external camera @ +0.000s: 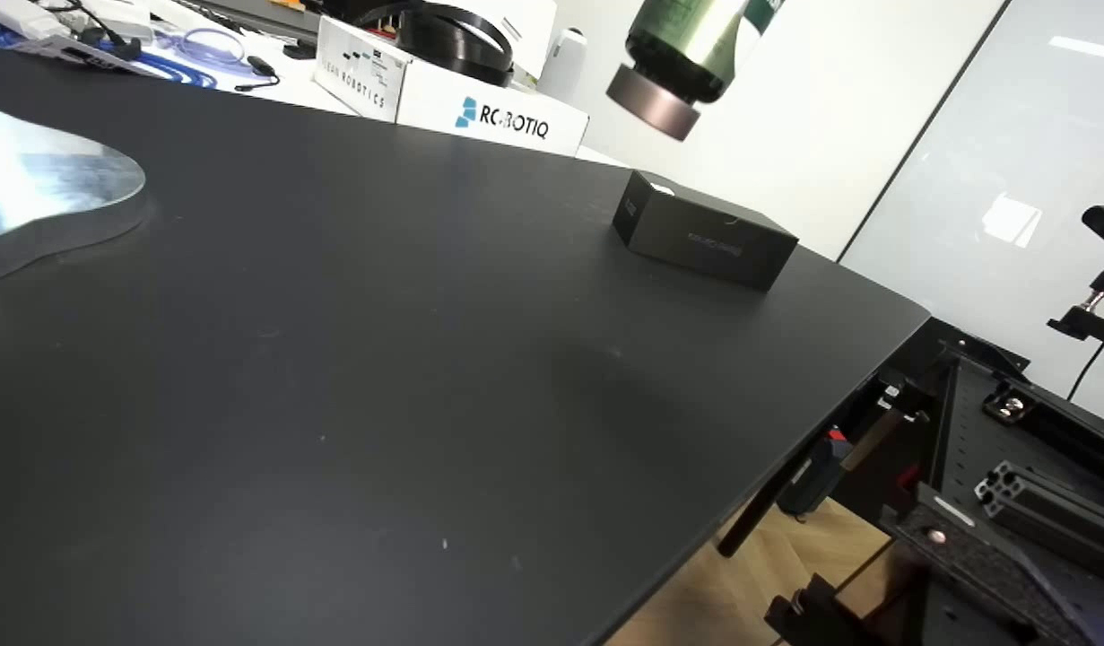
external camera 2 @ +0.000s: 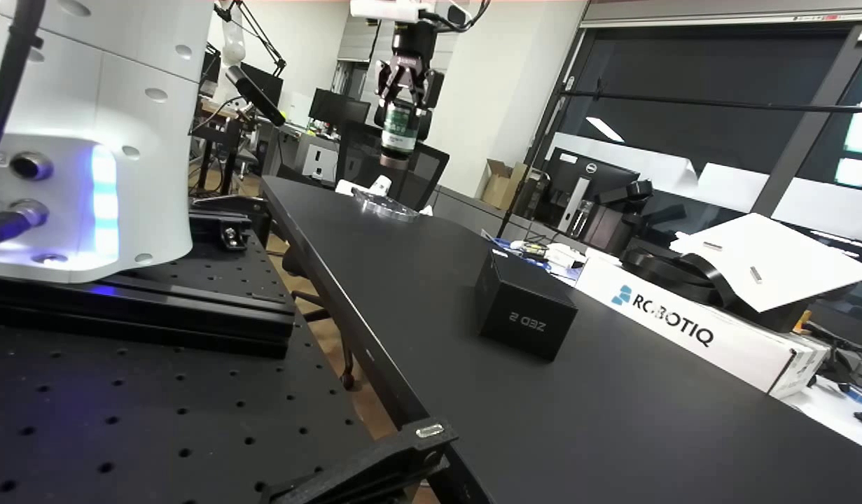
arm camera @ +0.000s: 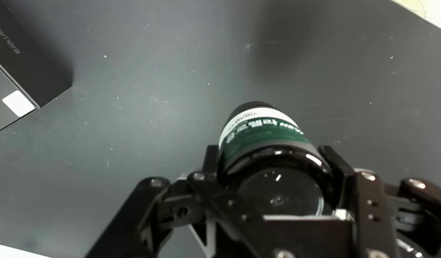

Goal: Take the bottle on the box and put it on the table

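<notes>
The bottle [external camera 2: 400,129] has a dark body, a green and white label, and a coppery cap that points down. It hangs in the air above the table [external camera 2: 613,399], clear of the box. My gripper [external camera 2: 402,98] is shut on it near its dark base. In the wrist view the fingers [arm camera: 272,157] press on both sides of the bottle [arm camera: 263,130]. In an exterior view only the lower part of the bottle [external camera: 686,54] shows, and the gripper is out of view. The black box [external camera: 708,238] stands on the table [external camera: 381,359]; it also shows in the wrist view [arm camera: 30,61].
A white box with blue lettering [external camera: 493,112] stands behind the table, with cables beside it. A shiny, flat, curved object [external camera: 54,184] lies on the table. The table edge runs near the white robot base [external camera 2: 115,154] and its black perforated mount [external camera 2: 157,399].
</notes>
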{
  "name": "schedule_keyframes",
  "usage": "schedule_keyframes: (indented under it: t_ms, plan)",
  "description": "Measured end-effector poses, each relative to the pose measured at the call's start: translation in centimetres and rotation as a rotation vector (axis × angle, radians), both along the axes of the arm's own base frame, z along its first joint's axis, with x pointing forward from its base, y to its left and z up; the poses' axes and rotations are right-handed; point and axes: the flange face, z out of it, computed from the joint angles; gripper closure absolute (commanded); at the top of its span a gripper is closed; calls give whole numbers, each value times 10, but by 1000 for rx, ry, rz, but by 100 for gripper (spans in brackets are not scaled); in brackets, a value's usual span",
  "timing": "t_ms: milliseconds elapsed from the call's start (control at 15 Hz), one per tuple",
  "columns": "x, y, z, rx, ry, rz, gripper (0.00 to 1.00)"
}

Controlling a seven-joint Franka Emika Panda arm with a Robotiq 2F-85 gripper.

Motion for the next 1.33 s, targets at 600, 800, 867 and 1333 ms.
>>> schedule_keyframes:
  t_ms: [600,800,867,1333]
  plan:
    - [20,-10,-69,26,14,17,56]
    - [27,-17,-87,23,8,27,56]
    - [28,-19,-94,19,11,33,56]
    - [33,-34,-133,-28,61,68,56]
